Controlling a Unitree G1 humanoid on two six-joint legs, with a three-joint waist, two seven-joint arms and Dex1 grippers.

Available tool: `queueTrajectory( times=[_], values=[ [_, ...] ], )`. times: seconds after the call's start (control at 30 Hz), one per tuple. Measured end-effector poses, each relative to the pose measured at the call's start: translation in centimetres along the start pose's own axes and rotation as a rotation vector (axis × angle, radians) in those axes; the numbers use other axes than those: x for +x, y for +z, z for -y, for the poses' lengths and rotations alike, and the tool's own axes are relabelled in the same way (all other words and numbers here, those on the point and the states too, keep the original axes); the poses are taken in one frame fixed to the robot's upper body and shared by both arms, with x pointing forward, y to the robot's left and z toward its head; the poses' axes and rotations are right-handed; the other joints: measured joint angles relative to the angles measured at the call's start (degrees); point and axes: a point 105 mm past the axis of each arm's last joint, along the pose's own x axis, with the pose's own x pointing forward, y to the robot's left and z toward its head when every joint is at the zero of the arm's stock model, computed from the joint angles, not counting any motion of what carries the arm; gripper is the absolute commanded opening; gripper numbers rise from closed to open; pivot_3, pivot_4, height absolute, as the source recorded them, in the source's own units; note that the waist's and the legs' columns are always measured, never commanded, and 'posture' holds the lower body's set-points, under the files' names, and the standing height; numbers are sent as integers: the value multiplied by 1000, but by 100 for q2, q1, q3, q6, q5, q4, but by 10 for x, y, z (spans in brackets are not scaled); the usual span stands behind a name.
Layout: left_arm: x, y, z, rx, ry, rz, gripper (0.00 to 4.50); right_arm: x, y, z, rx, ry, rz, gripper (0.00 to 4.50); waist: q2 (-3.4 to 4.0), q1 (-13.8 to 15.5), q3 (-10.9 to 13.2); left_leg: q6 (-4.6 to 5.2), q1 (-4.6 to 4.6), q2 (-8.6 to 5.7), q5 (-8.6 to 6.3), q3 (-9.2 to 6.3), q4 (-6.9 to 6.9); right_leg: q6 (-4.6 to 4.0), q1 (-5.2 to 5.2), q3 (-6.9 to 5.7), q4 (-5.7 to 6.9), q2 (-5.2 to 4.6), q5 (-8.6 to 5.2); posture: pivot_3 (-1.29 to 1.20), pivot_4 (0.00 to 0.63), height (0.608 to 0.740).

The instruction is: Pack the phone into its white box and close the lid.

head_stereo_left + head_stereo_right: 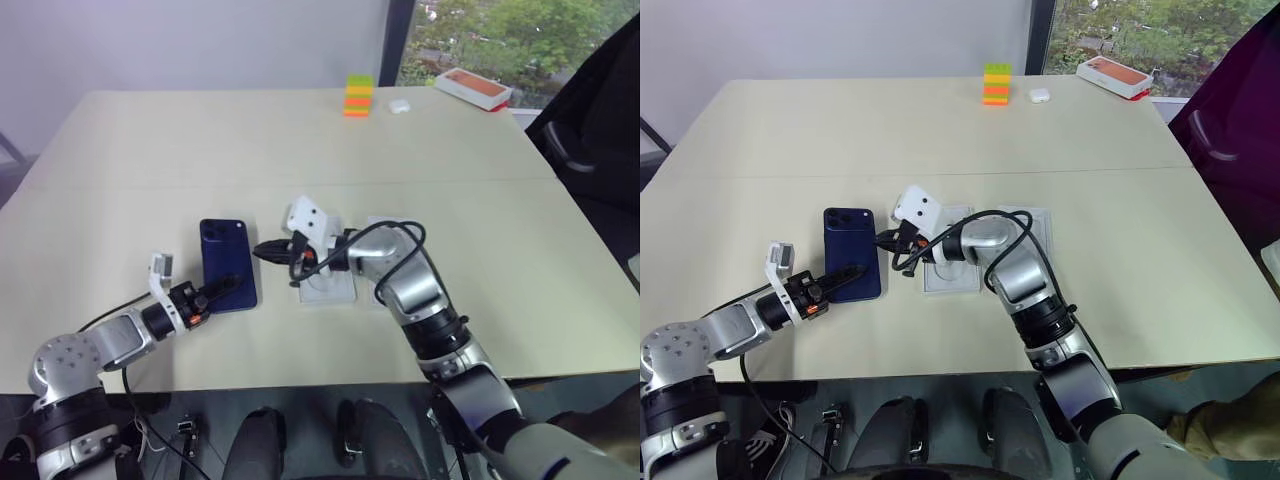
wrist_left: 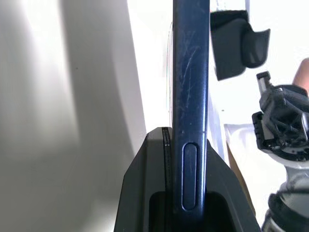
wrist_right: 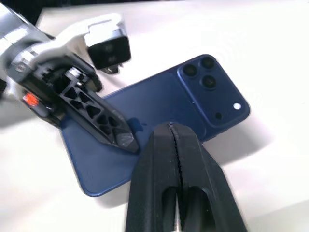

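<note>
I see the white box (image 1: 945, 275) lying on the bench (image 1: 470, 210) under my right forearm, beside a second white piece of packaging; the arm hides what either one holds. Far off by the window sits an orange-topped box (image 1: 474, 88), with a small white object (image 1: 399, 104) and a stack of coloured blocks (image 1: 358, 96) close by.

The phone (image 1: 227, 262) is left of the white box, back up, camera cluster at the far end. My left jaws (image 1: 223, 289) are clamped on its left edge; in the left wrist view the dark blue edge (image 2: 190, 106) runs straight between the two fingers. My right jaws (image 1: 268, 251) point left at the phone's right side, just beside it and apart from it; in the right wrist view the fingers (image 3: 159, 179) meet along a thin seam, closed on nothing.
</note>
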Motion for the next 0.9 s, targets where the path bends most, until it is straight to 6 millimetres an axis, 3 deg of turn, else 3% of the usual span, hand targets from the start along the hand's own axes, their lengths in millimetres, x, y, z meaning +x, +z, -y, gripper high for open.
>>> queueTrajectory(
  times=[0.07,0.23,0.33,0.53,0.8,0.9],
  values=[
    [1,1,4,-20,-34,-10,0,-10,0,1,-11,9,-19,2733,-1,0,0,2,-32,-4,0,-4,7,1,-26,-2,0,5,1,0,150,740],
    [3,6,12,-33,-58,-4,0,-58,-34,-7,-111,100,-256,2733,-3,11,0,27,-38,-14,-15,-6,3,11,-22,-11,-17,-3,-4,0,150,740],
    [7,3,15,-39,-64,-25,0,-71,-49,-17,-140,163,-347,2733,-4,-15,2,28,-37,-11,-16,-3,0,11,-23,-11,-20,2,-4,0,150,740],
    [13,4,19,-33,-62,-33,0,-69,-60,-17,-267,160,-418,2733,-5,4,2,22,-34,-5,-13,-5,5,9,-21,-13,-18,13,-3,0,150,740],
    [17,-2,17,-33,-40,-67,0,-68,-70,-13,-305,151,-459,2733,-5,12,2,21,-34,-9,-12,-4,15,9,-13,-12,-18,8,-2,0,150,740],
    [18,-3,17,-34,-41,-69,0,-67,-71,-15,-308,161,-461,1499,-5,10,2,20,-33,-7,-11,-5,16,8,-13,-12,-17,9,-2,0,150,740]
  ],
)
